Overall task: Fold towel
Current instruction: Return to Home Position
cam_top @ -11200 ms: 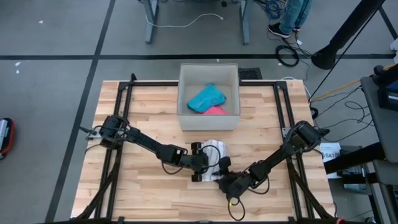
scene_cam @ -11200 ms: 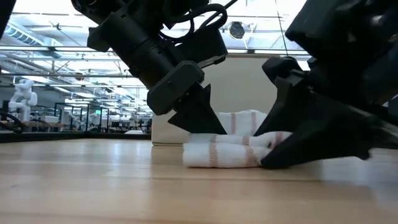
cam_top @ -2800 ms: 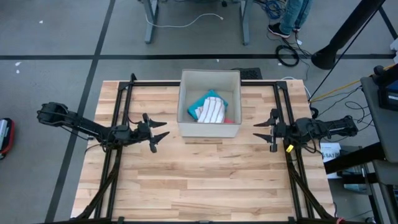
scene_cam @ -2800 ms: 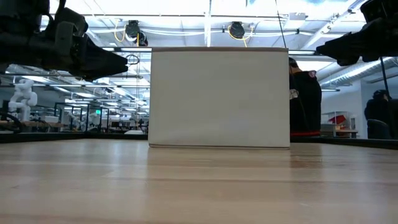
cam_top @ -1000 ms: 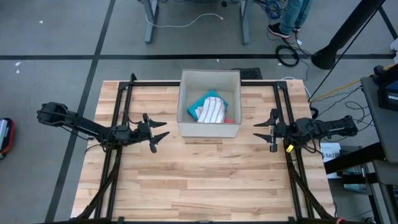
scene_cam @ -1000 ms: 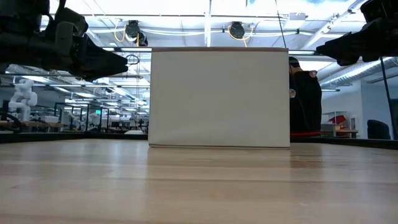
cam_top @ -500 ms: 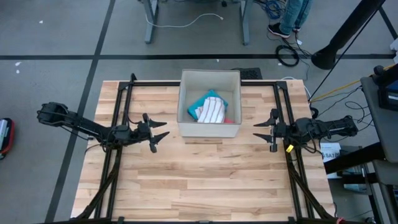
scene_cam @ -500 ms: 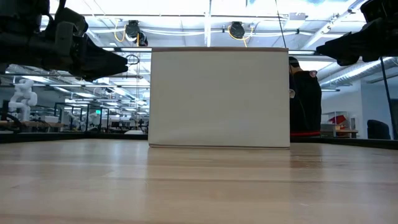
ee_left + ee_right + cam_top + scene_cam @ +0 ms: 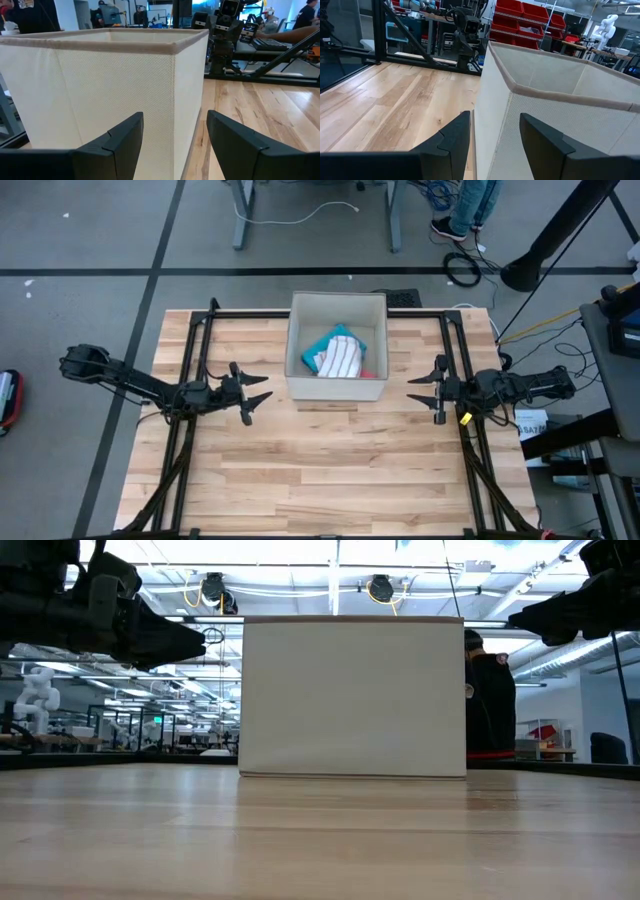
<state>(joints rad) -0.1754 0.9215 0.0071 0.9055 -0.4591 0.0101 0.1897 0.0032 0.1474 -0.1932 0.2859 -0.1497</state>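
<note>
Clock set on the overhead view, 12 at the far edge of the table (image 9: pixel 320 470).

Left pincer (image 9: pixel 262 388): partly open, nothing between the fingers (image 9: pixel 125 140), touching nothing. It hangs above the wood at 9 o'clock from the box (image 9: pixel 336 389), tips aimed at 3 o'clock toward the near left corner of the box. Near that wall, but with a clear gap.

Right pincer (image 9: pixel 411 390): the same posture mirrored. Partly open, empty, at 3 o'clock from the box, tips aimed at 9 o'clock. A gap to the wall here too. My wrist view on this side looks along the box's rim and down the outside of the cloth wall.

Towel (image 9: pixel 340 360): white with thin stripes, folded, lying inside the box toward its near side. It rests on a blue cloth (image 9: pixel 338 337), which shows at 12 o'clock from it. An edge of pink cloth (image 9: pixel 371 373) peeks out at 4 o'clock from the towel, against the box's right wall.

The box is pale, square and open-topped, standing upright at 12 o'clock from the table's middle. From table height its plain front wall hides everything inside.

Surroundings: a black frame (image 9: pixel 200 360) runs along the table's left, right and far sides, and both arms reach in over it. A person (image 9: pixel 490 690) in dark clothing stands in the room behind the box, at its right edge from table height.
</note>
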